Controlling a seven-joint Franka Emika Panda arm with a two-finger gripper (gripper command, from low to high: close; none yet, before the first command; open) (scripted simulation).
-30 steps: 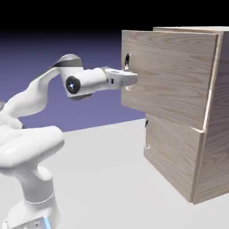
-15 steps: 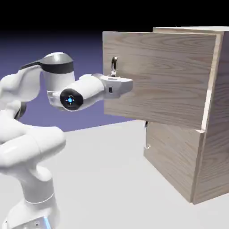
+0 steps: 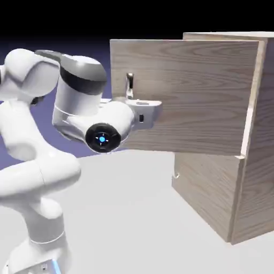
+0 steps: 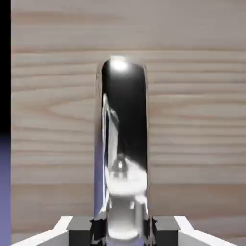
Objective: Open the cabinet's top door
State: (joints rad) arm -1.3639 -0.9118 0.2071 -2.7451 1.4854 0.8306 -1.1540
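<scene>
At the top door [image 3: 192, 91], the claw [image 3: 143, 107] grips, seemingly, its silver handle [image 4: 124, 144]

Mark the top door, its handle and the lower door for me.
top door [image 3: 198, 91]: exterior view, middle of the swung-out wood panel.
handle [image 4: 125, 144]: hand view, mid-length of the shiny bar.
lower door [image 3: 206, 187]: exterior view, centre of the shut lower panel.

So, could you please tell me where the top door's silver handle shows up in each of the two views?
Exterior view: the handle stands upright near the top door's left edge, just above the gripper shut on it.
Hand view: the handle fills the middle, running up from between the fingertips.
Shared landmark: the door's wood grain behind the handle.
</scene>
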